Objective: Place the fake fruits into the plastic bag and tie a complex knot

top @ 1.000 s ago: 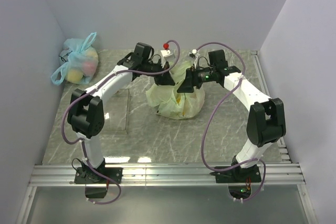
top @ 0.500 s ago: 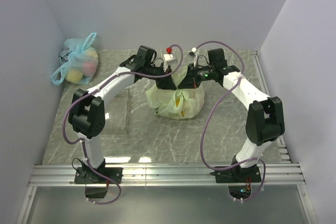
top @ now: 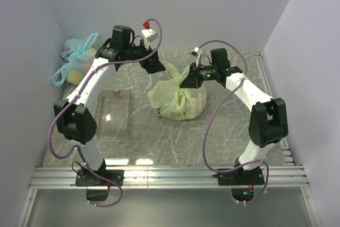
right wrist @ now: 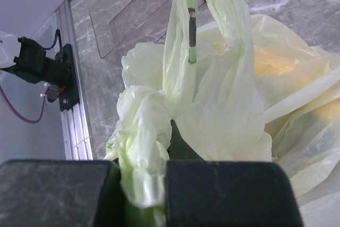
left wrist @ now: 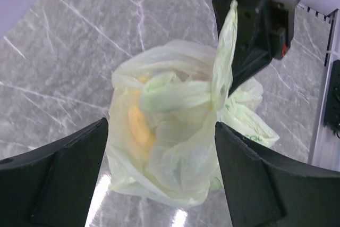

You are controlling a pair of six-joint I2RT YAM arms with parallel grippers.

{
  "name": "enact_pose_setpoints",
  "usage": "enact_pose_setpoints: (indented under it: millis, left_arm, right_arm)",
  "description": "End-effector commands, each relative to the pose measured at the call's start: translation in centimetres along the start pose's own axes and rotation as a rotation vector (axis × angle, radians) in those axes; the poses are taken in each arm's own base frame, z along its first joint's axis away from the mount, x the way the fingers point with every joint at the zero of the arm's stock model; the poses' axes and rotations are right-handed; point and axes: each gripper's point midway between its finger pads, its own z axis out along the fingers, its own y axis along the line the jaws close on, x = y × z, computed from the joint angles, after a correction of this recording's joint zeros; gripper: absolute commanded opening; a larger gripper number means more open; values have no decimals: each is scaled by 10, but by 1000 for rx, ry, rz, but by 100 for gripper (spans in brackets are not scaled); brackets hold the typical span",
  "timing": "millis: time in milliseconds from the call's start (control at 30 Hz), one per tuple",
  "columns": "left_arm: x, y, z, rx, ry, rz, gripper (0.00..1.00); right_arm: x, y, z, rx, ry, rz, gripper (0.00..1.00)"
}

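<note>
At mid-table, knotting underway: right gripper [right wrist: 141,184] pinches one twisted handle [right wrist: 142,126] of the plastic bag [top: 178,102], left gripper [left wrist: 159,182] spread wide above; next move probably calls for catching the loose handle [top: 172,71].

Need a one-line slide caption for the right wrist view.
Right gripper pinches the pale green plastic bag by a twisted handle; yellow fake fruits show through.

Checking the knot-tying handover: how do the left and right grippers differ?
The left gripper is open and empty; the right gripper is shut on the twisted handle of the plastic bag. The left hangs above the bag; the right touches it. Both face the bag.
</note>
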Motion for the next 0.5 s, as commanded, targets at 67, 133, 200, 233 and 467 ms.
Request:
enact_pose_setpoints:
  millis: [67, 133, 200, 233, 467]
  left_arm:
    - [-5, 10, 19, 20, -11, -41, 91]
    - [-4, 11, 23, 31, -17, -43, 93]
    - [-5, 12, 28, 26, -23, -31, 94]
    - [-4, 15, 30, 21, -24, -34, 94]
    - [-2, 6, 41, 98, -27, -13, 97]
  right_arm:
    - [-14, 12, -3, -23, -25, -126, 0]
    - [-13, 13, -3, -26, -20, -141, 0]
    - [-11, 16, -3, -30, -16, -151, 0]
    - [-10, 16, -3, -33, -14, -163, 0]
    - [-5, 21, 0, -33, -8, -206, 0]
